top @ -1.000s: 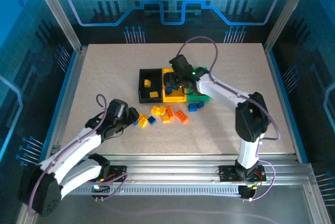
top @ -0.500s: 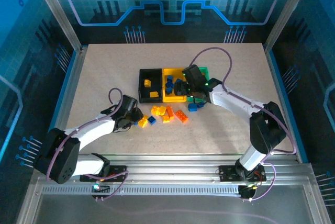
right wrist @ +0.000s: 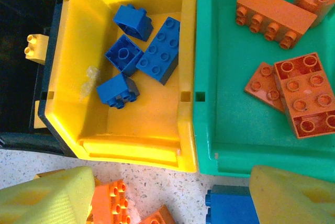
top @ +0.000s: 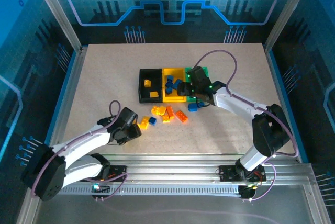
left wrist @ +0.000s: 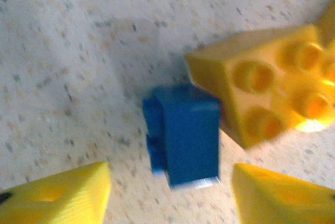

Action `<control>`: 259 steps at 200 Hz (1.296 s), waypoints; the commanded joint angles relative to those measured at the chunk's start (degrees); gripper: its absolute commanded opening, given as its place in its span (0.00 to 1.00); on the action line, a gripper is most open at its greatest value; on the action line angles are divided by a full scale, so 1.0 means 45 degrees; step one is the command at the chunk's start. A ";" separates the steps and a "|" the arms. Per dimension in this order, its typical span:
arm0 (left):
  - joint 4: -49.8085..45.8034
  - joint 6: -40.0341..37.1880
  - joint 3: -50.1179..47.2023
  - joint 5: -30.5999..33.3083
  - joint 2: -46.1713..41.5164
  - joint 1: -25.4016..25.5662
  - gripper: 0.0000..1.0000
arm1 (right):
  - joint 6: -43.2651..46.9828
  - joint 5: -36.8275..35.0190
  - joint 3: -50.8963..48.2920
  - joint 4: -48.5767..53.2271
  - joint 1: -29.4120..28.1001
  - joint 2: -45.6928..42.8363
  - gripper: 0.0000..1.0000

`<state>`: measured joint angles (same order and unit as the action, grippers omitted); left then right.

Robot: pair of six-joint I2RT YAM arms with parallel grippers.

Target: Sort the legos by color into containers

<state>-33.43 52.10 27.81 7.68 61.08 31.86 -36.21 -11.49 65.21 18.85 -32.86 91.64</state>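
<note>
My left gripper (left wrist: 170, 193) is open and low over the table, with a small blue lego (left wrist: 183, 135) standing between and just ahead of its yellow fingertips (left wrist: 57, 195). A yellow lego (left wrist: 267, 85) touches that blue one's far right side. In the top view the left gripper (top: 135, 130) sits at the near-left edge of the loose pile (top: 166, 113). My right gripper (right wrist: 167, 198) is open and empty over the front rims of the yellow bin (right wrist: 131, 148) and green bin (right wrist: 230, 130). A blue lego (right wrist: 230, 205) lies by its right finger.
Several blue legos (right wrist: 144, 51) lie in the yellow bin and several orange legos (right wrist: 298, 93) in the green one. The black bin (right wrist: 21, 77) holds a yellow lego (right wrist: 34, 46). An orange lego (right wrist: 107, 203) lies on the table near the right gripper's left finger.
The right gripper has moved from over the yellow bin toward the right and nearer, to the bins' front rims. The left gripper has pulled back slightly toward the near edge.
</note>
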 commanded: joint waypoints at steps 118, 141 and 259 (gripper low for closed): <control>0.1280 -0.2451 0.2611 0.1846 0.3285 -0.0712 0.63 | -0.0157 0.0013 -0.0640 -0.0168 0.0388 -0.1027 0.79; 0.1548 -0.2319 0.2323 0.1577 0.3476 -0.0646 0.58 | -0.0138 0.0033 -0.0678 -0.0190 0.0481 -0.1096 0.79; 0.0441 -0.2286 0.3988 0.1836 0.2387 -0.0608 0.26 | -0.0250 0.0003 -0.0878 -0.0166 0.0779 -0.1415 0.80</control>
<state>-28.93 41.98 40.45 14.76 74.85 29.04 -36.42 -11.31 62.39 18.50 -30.30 87.35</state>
